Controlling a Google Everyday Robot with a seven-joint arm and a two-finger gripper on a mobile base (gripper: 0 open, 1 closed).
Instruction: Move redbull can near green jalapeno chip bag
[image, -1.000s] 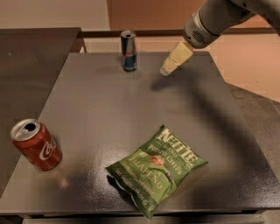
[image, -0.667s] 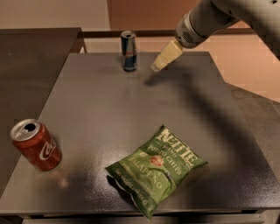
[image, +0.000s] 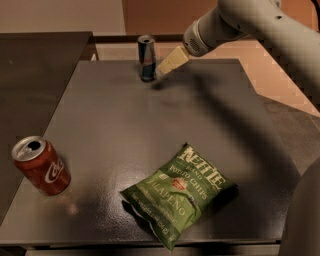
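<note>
Hanging over the far edge of the dark table (image: 150, 125), the gripper (image: 162, 69) is just right of the upright redbull can (image: 146, 57), nearly touching it; clenched or released, I cannot tell. The green jalapeno chip bag (image: 180, 200) lies well nearer to me than the gripper. A red cola can (image: 42, 167) stands far off to its near left.

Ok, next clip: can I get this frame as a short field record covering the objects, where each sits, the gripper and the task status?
redbull can: upright, at the table's far edge
green jalapeno chip bag: lying flat near the front edge, well apart from the redbull can
red cola can: standing at the front left
gripper: close beside the redbull can, low over the table; contact unclear
task status: can not yet moved
</note>
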